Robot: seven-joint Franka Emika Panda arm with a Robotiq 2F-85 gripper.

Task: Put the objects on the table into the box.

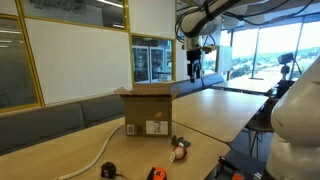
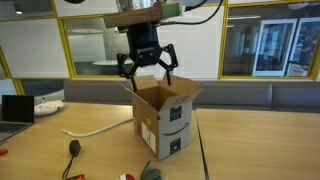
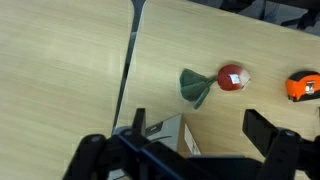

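**Small things lie in front of the box, open gripper up above**

In an exterior view, the black-and-orange item (image 1: 155, 173) lies on the table (image 1: 215, 115), out in front of the box (image 1: 150, 112) and well apart from it. The small black item (image 1: 110, 170) lies to one side of it, just as far out from the box. Near that one, the long white cord (image 1: 93, 158) bends across the wood toward the box's side.

Closer to the box sits the orange-and-white round item (image 1: 181, 154). In the wrist view it looks like a little red-orange ball with a white patch. A dark green piece (image 1: 178, 141) touches it and fans out on the side nearer the box.

The box is brown cardboard. Its top flaps stand open, and a white label (image 1: 155, 128) is on one side. The table under it is light wood with a thin seam (image 3: 128, 60) running past the box.

The gripper (image 2: 148, 68) hangs in the air above and to one side of the box. Its jaws are spread wide and nothing is between them.
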